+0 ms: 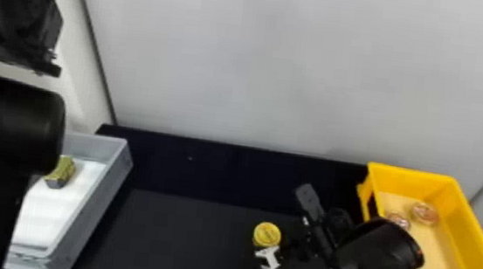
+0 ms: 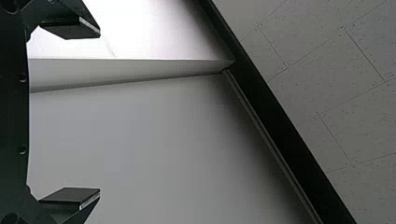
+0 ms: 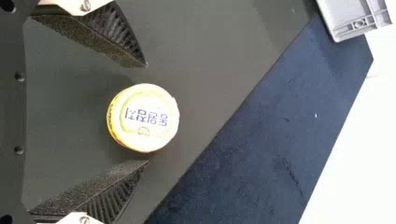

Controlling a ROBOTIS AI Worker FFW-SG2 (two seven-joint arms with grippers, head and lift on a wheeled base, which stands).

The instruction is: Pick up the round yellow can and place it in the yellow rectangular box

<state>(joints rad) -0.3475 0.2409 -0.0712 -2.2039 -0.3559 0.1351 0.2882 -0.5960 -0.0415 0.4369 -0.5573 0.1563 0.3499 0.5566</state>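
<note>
The round yellow can (image 1: 267, 235) stands on the black table, right of the middle. Close beside it is my right gripper (image 1: 269, 256), its pale metal bracket showing just in front of the can. In the right wrist view, the can's lid (image 3: 148, 117) lies between the tips of the open right gripper (image 3: 147, 113), with a gap to either finger. The yellow rectangular box (image 1: 467, 243) is at the right. My left arm (image 1: 4, 124) stays raised at the left edge; in the left wrist view the left gripper (image 2: 100, 112) is open and holds nothing.
Two round reddish-lidded items (image 1: 424, 213) lie inside the yellow box, whose near part is behind my right forearm. A grey bin (image 1: 98, 198) on the left holds a small olive-green block (image 1: 61, 172). A pale wall (image 1: 263, 59) stands behind the table.
</note>
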